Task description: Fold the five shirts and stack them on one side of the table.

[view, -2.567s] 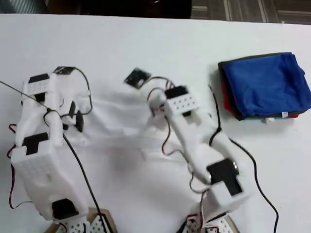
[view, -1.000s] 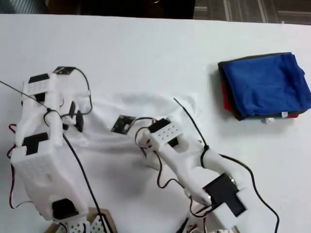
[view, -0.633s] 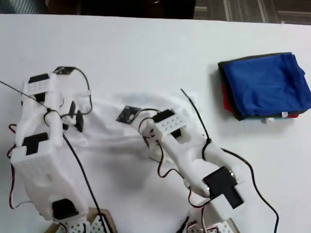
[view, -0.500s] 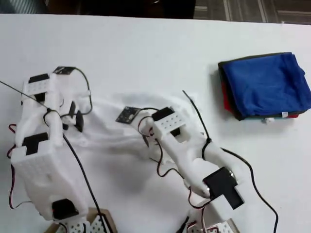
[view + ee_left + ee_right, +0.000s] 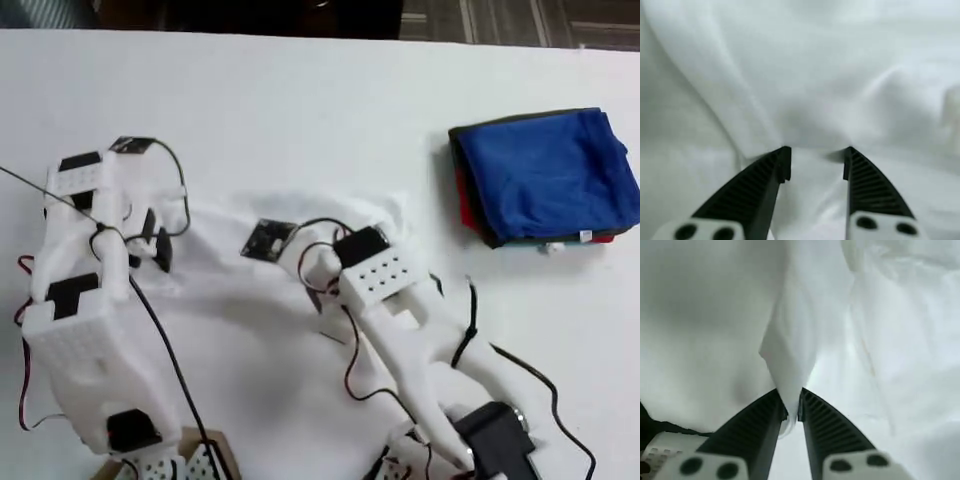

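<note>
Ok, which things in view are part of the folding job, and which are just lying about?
In the job:
white shirt, spread out
right gripper, shut on a fold of it
left gripper, open over it
folded stack, blue shirt on top

Just there:
table
black cable by an arm

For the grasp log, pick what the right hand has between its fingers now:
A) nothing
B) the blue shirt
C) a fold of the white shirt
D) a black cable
C: in the right wrist view the right hand is shut on a hanging fold of the white shirt.
</note>
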Robot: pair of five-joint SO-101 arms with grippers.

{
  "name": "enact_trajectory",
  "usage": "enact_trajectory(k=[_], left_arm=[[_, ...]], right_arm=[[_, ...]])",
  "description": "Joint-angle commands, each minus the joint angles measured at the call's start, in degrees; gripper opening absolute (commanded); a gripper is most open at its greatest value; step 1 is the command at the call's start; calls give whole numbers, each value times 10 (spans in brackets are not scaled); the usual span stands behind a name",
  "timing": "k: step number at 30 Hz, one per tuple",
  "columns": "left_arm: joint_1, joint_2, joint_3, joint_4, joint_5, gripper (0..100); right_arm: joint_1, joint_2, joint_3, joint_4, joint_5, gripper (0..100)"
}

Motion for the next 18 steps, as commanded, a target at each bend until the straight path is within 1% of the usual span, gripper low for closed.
enact_trajectory(k=[1,4,7,10,13,18], left_arm=[[-5,4,-7,-27,5,188],[-5,4,-7,-27,5,188],[-4,4,-8,-27,5,188],[-4,4,-8,-27,5,188],[-4,4,-8,-27,5,188],[-4,4,-8,-27,5,188]], right_arm=[[-22,-43,26,8,7,19],[-50,-58,46,0,5,19],[-51,-60,59,-34,4,19],[-40,-48,69,-69,7,19],[-21,-35,61,-82,9,19],[21,-2,-16,-62,72,19]])
